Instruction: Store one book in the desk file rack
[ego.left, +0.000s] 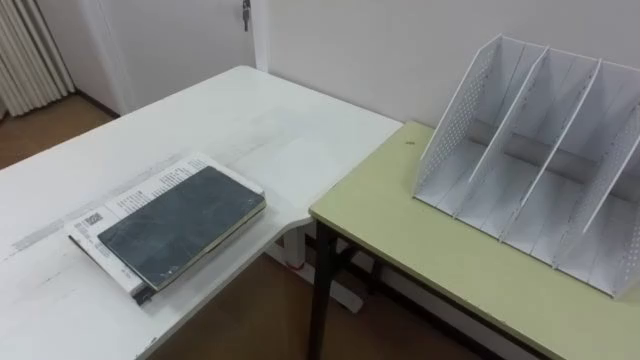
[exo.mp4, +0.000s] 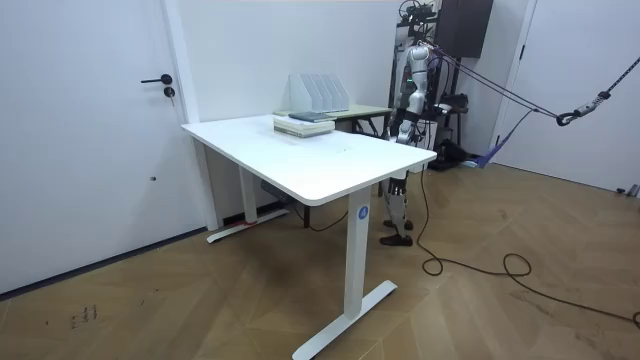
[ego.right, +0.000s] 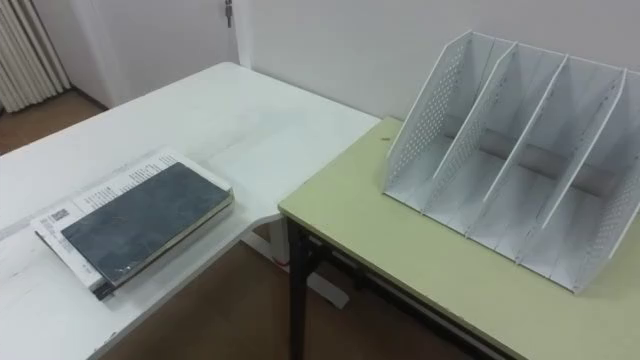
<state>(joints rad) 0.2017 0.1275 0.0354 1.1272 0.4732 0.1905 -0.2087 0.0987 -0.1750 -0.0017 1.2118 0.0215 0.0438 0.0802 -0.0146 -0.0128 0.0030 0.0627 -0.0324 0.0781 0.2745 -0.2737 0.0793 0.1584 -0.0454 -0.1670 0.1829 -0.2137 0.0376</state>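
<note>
Book (ego.left: 180, 222), dark grey cover, lying flat on top of a white printed booklet (ego.left: 115, 205). Both on the white bench (ego.left: 250, 125), near the corner just beside the green bench (ego.left: 430, 265). Skewed to the bench edge, booklet sticking out past the book on the left and far sides.

File rack (ego.left: 540, 165), white, upright on the green bench close to the wall. Perforated end panel on its left, slanted dividers forming several slots open toward the front. Well apart from the book, with a strip of floor visible between the two benches at the near side.

In room view: robot standing beyond the white bench at the room view's right, next to the green bench with the rack. Hands (exo.mp4: 400, 126) low by the far bench edge, too small to tell whether open, closed or gripping anything.

Closed door (exo.mp4: 90, 130) with dark handle at the room view's left. Wood floor (exo.mp4: 200, 310) underneath.
</note>
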